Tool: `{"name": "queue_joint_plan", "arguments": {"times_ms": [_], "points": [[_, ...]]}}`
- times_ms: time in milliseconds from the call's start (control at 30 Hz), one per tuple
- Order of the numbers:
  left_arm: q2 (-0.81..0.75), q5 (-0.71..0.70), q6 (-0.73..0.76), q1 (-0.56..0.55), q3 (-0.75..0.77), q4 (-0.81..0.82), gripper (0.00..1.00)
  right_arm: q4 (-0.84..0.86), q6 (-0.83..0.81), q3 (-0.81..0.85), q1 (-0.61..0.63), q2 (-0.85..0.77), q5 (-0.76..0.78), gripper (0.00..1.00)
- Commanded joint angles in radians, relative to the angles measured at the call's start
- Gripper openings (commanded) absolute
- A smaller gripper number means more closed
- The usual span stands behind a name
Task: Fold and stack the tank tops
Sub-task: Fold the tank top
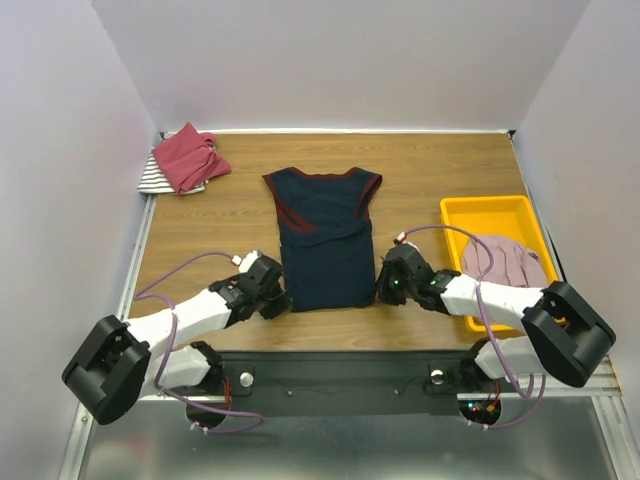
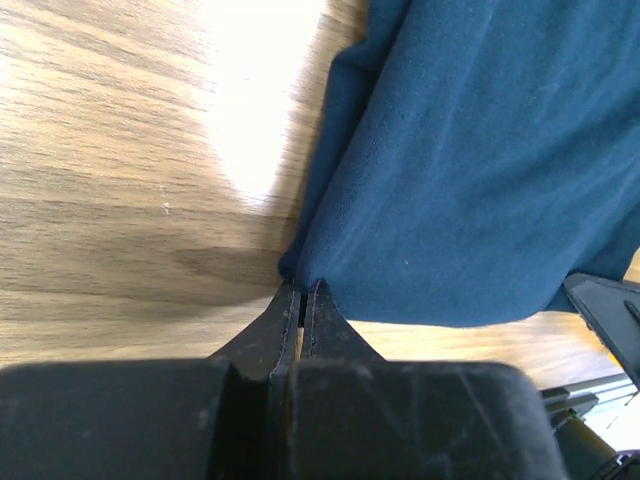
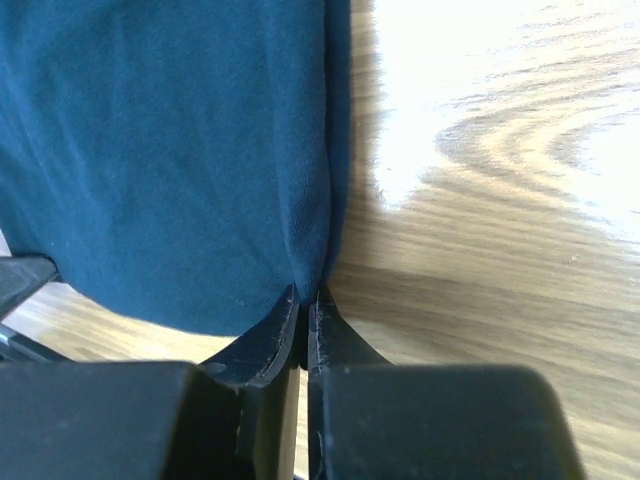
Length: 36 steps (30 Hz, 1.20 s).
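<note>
Two robot arms are gripping the near folded edge of a navy tank top (image 1: 325,240), which is lying flat at the middle of the wooden table (image 1: 220,230). The left gripper (image 1: 275,300) is clenching the near-left corner and the right gripper (image 1: 390,288) the near-right corner. In both wrist views the cloth is bunching into pressed-together fingertips (image 2: 290,320), with no gap showing between the jaws.

The shirt's long axis is running near to far, straight away from both arms. Its maroon-trimmed neckline and shoulder straps are lying at the far end. Each gripper is sitting at its own corner, so neither arm is nearer than the other. Judging by this, the coming move is likely calling for both arms to pull the folded edge together a little toward the near side.

A red tank top (image 1: 187,158) is resting on a striped one (image 1: 152,180) at the far-left corner. A pale pink one (image 1: 505,262) is lying in the yellow tray (image 1: 490,208) at right, just beside the right arm.
</note>
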Motion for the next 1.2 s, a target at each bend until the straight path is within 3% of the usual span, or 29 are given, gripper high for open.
{"name": "queue_joint_plan", "arguments": {"times_ms": [0,133,333,500,700,833,1000,1167], "points": [[-0.06,0.0,0.012,-0.006,0.001,-0.027,0.0,-0.11,-0.051,0.04,0.01,-0.076,0.021,0.0],[-0.156,0.03,-0.033,-0.028,-0.016,-0.064,0.0,-0.201,-0.028,0.03,0.06,-0.165,0.013,0.0],[-0.254,0.035,-0.112,-0.142,-0.002,-0.15,0.0,-0.302,0.104,-0.007,0.247,-0.272,0.065,0.0],[-0.378,-0.028,-0.215,-0.29,0.041,-0.289,0.0,-0.414,0.202,0.014,0.398,-0.369,0.137,0.01],[-0.476,-0.118,-0.332,-0.386,0.139,-0.432,0.0,-0.503,0.268,0.132,0.527,-0.354,0.232,0.0],[-0.48,-0.218,-0.318,-0.386,0.208,-0.425,0.0,-0.564,0.244,0.246,0.524,-0.342,0.382,0.01],[-0.412,-0.304,-0.223,-0.322,0.283,-0.298,0.0,-0.572,0.132,0.384,0.416,-0.246,0.423,0.0],[-0.291,-0.145,0.008,-0.012,0.341,-0.13,0.0,-0.562,-0.025,0.507,0.244,-0.161,0.403,0.0]]}}
